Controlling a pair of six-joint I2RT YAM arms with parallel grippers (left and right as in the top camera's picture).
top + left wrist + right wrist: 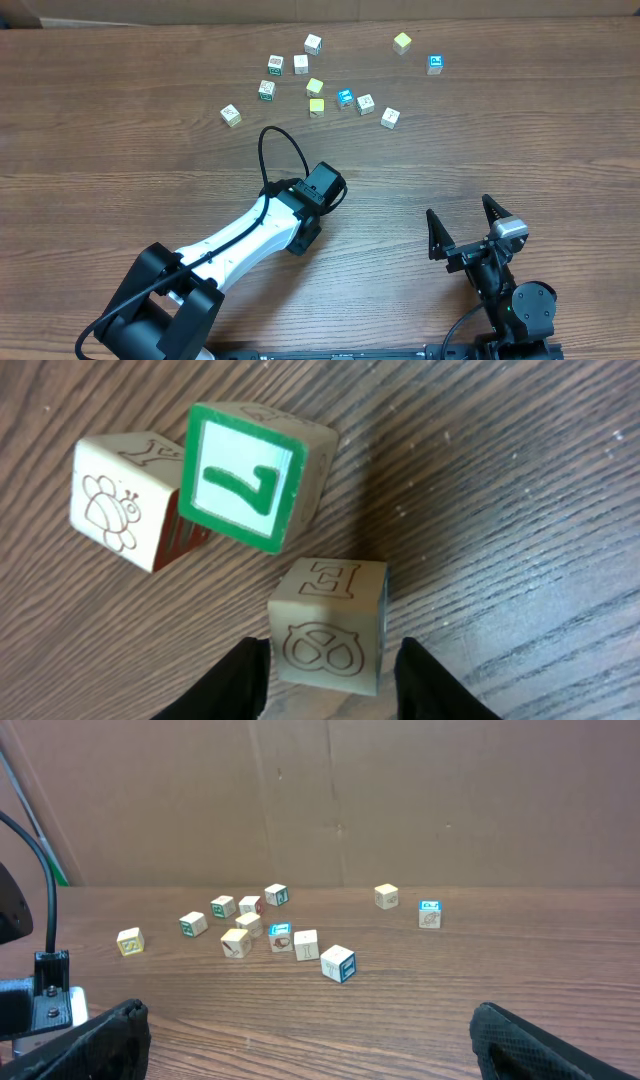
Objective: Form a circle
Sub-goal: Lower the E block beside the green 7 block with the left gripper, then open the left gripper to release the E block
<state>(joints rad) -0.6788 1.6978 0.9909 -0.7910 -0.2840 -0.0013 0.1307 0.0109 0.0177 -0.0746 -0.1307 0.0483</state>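
In the left wrist view three whitish cubes stand close together as part of the circle: a bee-printed cube (115, 505), a green-framed "7" cube (245, 475) tilted against it, and a pretzel-and-E cube (325, 625). My left gripper (335, 665) is open. Its black fingers (240, 680) stand either side of the pretzel cube, and bare wood shows along the right finger. In the overhead view the left wrist (322, 187) hides this cluster. My right gripper (460, 210) (310, 1040) rests wide open and holds nothing, near the table's front right.
Several loose cubes lie scattered at the far middle of the table: a white one (313, 43), a yellow one (402, 42), a blue one (435, 64), another yellow one (316, 105) and a lone one (231, 115). A cardboard wall (330, 800) stands behind them.
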